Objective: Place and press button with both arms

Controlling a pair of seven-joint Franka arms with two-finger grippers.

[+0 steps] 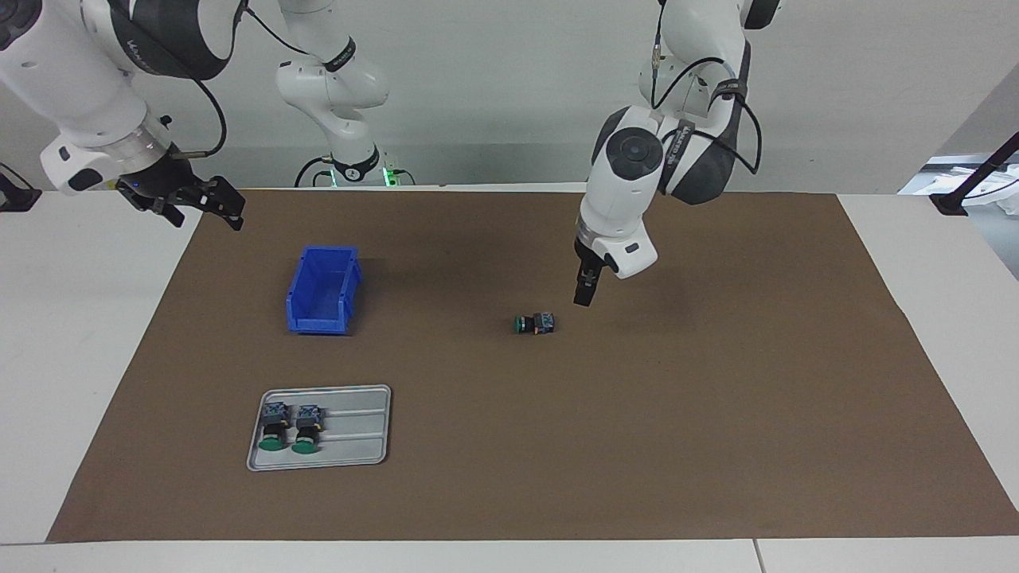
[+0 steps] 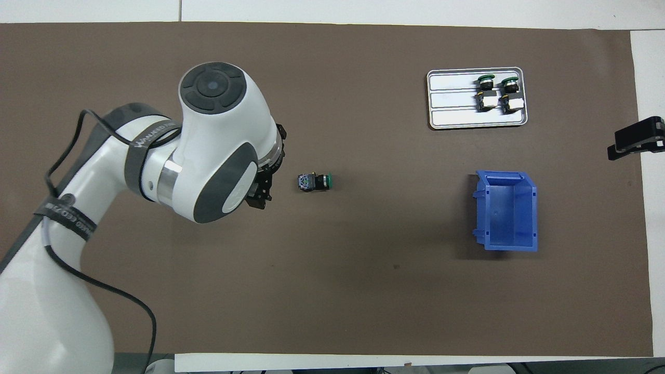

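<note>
- While it lies on its side on the brown mat [image 1: 716, 446], the button [image 1: 535, 323] sits loose near the middle of the table, its green cap turned toward the right arm's end and its grey-blue block toward the left arm's end; nothing touches it.
- Just beside it, toward the left arm's end, the left gripper [image 1: 583, 296] hangs over bare mat, pointing straight down with its fingers spread apart and nothing between them (in the overhead view the arm's wrist hides most of the hand).
- Two more buttons [image 2: 497, 93] lie side by side on a grey tray [image 1: 362, 426], farther from the robots than the loose one and toward the right arm's end; their green caps point away from the robots.
- A blue bin [image 1: 322, 290] stands on the mat between that tray and the robots, open side up.
- At the right arm's end of the table, the right gripper [image 1: 199, 208] waits in the air over the mat's edge, well apart from the bin, its fingers apart and holding nothing.
</note>
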